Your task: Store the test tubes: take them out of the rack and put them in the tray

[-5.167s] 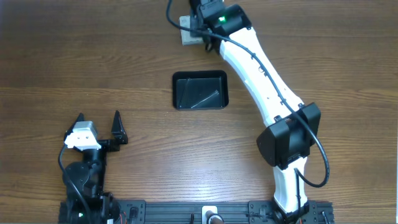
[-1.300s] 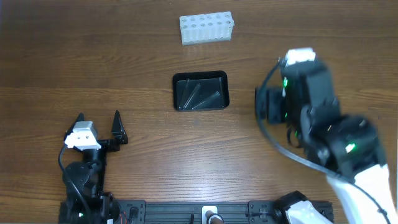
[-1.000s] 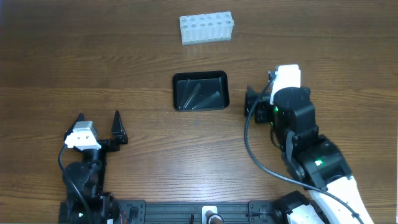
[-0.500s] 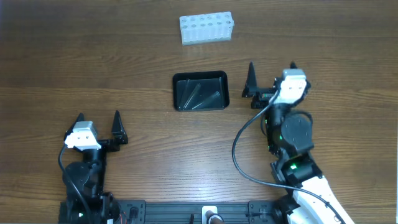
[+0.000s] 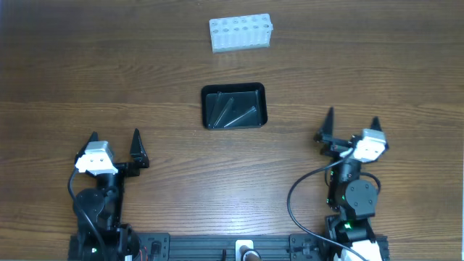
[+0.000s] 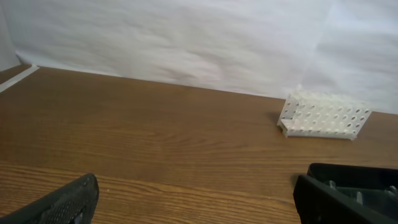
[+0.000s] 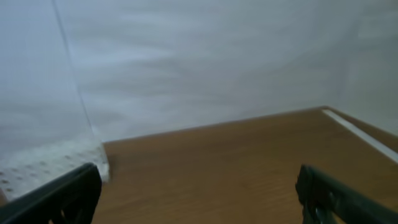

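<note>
— What has the right arm (image 5: pixel 353 196) done in the last few seconds?

— It has pulled right back. Five seconds ago it was stretched up the table (image 5: pixel 145 72) with its wrist over the test tube rack (image 5: pixel 241 33). Now it is folded on its own side, and the right gripper (image 5: pixel 352 117) sits well apart from both rack and tray, fingers spread wide and carrying nothing.

— And the left?

— The left gripper (image 5: pixel 114 135) is where it was all along, parked on the other side, fingers likewise spread wide and empty.

— Where are the tubes?

— The test tubes (image 5: pixel 230 110) lie slanted on the floor of the black tray (image 5: pixel 206 109), which sits mid-table, between the rack and the two arms. There looks to be one more in there than five seconds ago, though they are clear and overlap, so I would not swear to a count.

— Anything left in the rack?

— From above I see only rows of open holes, and in the left wrist view nothing stands up out of its top. I judge it emptied.

— So what does the retreat mean?

— Most likely the last tube has gone in and the arm has gone back to rest, so the job looks finished, or as good as
</note>
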`<state>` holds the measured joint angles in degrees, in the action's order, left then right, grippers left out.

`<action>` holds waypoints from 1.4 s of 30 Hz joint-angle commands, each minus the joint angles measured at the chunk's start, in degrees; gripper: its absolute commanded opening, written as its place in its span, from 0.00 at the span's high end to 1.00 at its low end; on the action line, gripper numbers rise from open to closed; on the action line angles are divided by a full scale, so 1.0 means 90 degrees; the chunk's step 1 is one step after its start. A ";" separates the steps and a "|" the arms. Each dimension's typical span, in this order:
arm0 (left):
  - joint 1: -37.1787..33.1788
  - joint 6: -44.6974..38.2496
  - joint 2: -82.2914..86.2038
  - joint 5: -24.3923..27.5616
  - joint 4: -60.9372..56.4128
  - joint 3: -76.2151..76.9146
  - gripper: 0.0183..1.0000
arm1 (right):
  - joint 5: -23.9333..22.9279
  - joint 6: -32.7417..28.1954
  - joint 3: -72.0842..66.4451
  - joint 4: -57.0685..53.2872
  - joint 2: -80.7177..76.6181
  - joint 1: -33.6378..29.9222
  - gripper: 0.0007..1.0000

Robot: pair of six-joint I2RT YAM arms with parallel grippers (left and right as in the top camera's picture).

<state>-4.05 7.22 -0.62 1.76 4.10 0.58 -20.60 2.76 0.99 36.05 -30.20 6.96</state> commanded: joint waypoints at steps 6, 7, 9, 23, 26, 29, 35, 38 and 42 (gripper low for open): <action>-0.0034 -0.0092 0.0039 0.0083 0.0024 -0.0027 0.00 | -0.0032 -0.0029 -0.0078 -0.2603 0.2098 -0.0738 0.01; -0.0034 -0.0092 0.0039 0.0083 0.0024 -0.0027 0.00 | -0.0032 -0.0029 -0.0078 -0.2900 0.2305 -0.0772 0.01; -0.0034 -0.0095 0.0039 0.0083 0.0024 -0.0027 0.00 | -0.0032 -0.0029 -0.0078 -0.3563 0.2739 -0.0826 0.01; -0.0034 -0.0095 0.0039 0.0083 0.0024 -0.0027 0.00 | -0.0029 -0.0029 -0.0075 -0.4291 0.3325 -0.0884 0.01; -0.0034 -0.0092 0.0039 0.0083 0.0024 -0.0027 0.00 | 0.0114 -0.0029 -0.0075 -0.4294 0.3325 -0.0884 0.01; -0.0034 -0.0095 0.0039 0.0083 0.0024 -0.0027 0.00 | 0.1178 -0.0032 -0.0075 -0.4371 0.3325 -0.0884 0.01; -0.0034 -0.0092 0.0039 0.0083 0.0024 -0.0027 0.00 | 0.2336 -0.0034 -0.0075 -0.4500 0.3325 -0.0884 0.01; -0.0034 -0.0092 0.0039 0.0083 0.0024 -0.0027 0.00 | 0.2283 -0.0034 -0.0075 -0.4495 0.3325 -0.0884 0.01; -0.0034 -0.0092 0.0039 0.0083 0.0024 -0.0027 0.00 | 0.2285 -0.0032 -0.0075 -0.4493 0.3325 -0.0884 0.01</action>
<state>-4.05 7.22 -0.62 1.76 4.10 0.58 -1.87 2.76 0.62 -4.05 -0.80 -0.56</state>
